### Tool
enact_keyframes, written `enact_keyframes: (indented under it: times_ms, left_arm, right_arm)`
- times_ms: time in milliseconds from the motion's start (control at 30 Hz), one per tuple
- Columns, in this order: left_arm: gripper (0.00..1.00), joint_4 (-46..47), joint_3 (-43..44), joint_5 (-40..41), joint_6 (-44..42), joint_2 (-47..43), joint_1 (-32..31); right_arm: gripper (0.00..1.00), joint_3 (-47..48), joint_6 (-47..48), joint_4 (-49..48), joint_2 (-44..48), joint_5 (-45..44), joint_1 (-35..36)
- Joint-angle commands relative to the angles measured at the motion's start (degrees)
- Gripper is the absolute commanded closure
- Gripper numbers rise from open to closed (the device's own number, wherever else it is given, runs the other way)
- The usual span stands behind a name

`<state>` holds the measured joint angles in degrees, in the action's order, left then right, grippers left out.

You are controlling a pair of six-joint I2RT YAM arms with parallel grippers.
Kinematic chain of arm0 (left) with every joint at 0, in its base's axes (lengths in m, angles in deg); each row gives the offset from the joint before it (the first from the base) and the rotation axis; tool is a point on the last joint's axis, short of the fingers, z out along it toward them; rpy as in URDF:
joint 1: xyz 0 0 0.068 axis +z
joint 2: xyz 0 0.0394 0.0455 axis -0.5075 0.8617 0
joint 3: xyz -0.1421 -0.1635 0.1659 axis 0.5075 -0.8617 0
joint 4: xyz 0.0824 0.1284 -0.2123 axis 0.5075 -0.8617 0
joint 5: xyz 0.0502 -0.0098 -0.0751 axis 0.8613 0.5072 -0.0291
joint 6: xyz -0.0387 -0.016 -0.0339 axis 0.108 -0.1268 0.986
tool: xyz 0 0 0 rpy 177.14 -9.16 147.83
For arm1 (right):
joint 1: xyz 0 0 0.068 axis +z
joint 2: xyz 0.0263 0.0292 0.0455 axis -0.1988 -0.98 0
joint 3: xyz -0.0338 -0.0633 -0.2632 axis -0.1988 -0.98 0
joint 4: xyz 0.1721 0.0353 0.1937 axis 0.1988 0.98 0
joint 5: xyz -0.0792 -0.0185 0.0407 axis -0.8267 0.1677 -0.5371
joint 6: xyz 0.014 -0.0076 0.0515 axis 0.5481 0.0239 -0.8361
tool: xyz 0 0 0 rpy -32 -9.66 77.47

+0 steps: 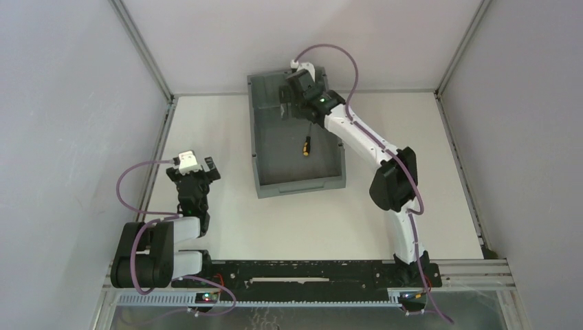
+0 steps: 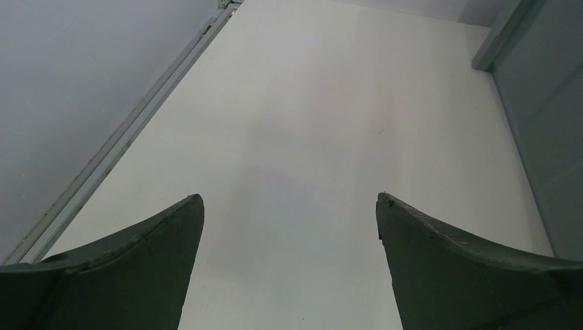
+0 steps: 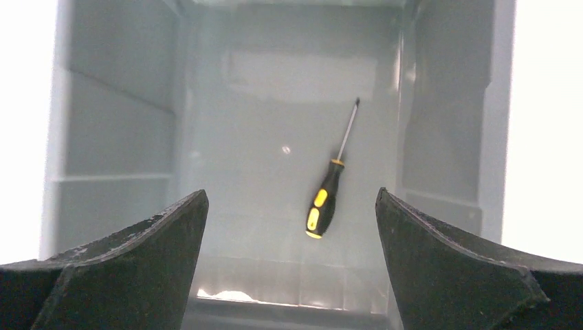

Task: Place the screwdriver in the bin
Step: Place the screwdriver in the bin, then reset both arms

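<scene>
R gripper (image 3: 291,196): fingers wide apart, nothing between them, hanging above the bin (image 3: 110,137) and not touching it. Under them the screwdriver (image 3: 328,189) lies flat on the bin floor, closer to the right wall, handle to the near side and tip to the far side. R arm reaches far and left from its base, elbow bent beside the bin's right wall, wrist turned down over the far half.

L gripper (image 2: 289,199): fingers also apart, empty, above the white table (image 2: 323,103), well left of the bin. L arm is folded back close to its base.
</scene>
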<state>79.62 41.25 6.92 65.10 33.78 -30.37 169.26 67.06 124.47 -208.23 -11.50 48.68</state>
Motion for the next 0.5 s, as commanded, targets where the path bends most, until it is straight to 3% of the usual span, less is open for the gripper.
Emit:
enact_keyframes:
  times_ms: [0,200,467]
  left_arm:
    - [0.0,1.77,1.95,0.69,-1.38,-0.47,-0.3]
    - [0.0,1.77,1.98,0.71,-1.38,-0.48,-0.3]
    - [0.0,1.77,1.96,0.72,-1.38,-0.46,-0.3]
  right_arm:
    - [0.0,10.15,3.08,6.8,3.7,-0.32,0.47]
    - [0.0,15.95,5.25,9.81,5.47,-0.73,0.49]
    - [0.0,16.0,9.52,8.81,11.64,-3.03,0.45]
